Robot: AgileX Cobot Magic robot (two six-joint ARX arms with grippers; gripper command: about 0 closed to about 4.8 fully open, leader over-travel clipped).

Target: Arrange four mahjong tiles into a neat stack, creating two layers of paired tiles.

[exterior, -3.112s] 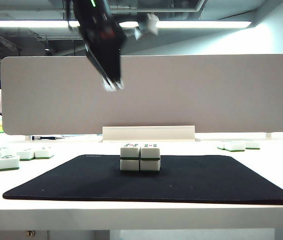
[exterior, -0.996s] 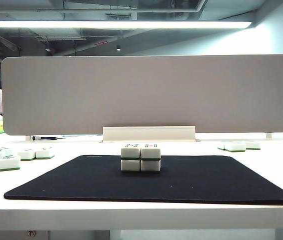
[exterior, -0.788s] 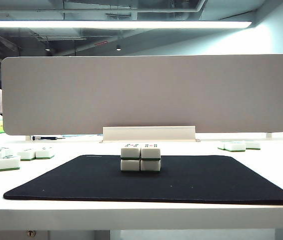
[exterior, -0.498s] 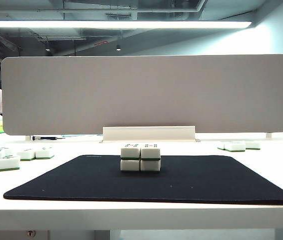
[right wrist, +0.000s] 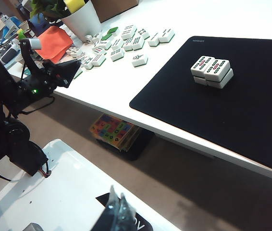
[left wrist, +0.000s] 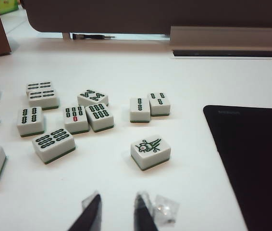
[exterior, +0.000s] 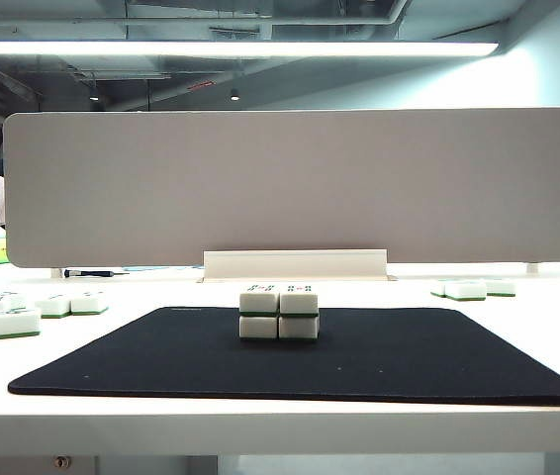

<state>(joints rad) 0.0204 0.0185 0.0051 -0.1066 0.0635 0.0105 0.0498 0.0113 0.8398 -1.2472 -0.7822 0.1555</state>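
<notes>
The stack point(exterior: 278, 313) stands on the black mat point(exterior: 161, 356) as two layers of paired mahjong tiles, white with green bands. It also shows in the right wrist view as the stack point(right wrist: 212, 71), with red-and-green marks on top. No gripper appears in the exterior view. My left gripper point(left wrist: 118, 211) hovers over the white table beside the mat's edge point(left wrist: 251, 159), nearly shut with nothing between its fingers. My right gripper point(right wrist: 119, 211) hangs shut and empty off the table's front, above a white base, far from the stack.
Several loose tiles point(left wrist: 68, 120) lie on the white table left of the mat, one with a bird mark point(left wrist: 150, 151) nearest my left gripper. More tiles point(exterior: 468, 289) lie at the back right. A grey partition point(exterior: 290, 188) closes the back. A white plant pot point(right wrist: 80, 19) stands by the left tiles.
The arm that hung above the stack three seconds ago has left the exterior view. Over the last second nothing there has moved.
</notes>
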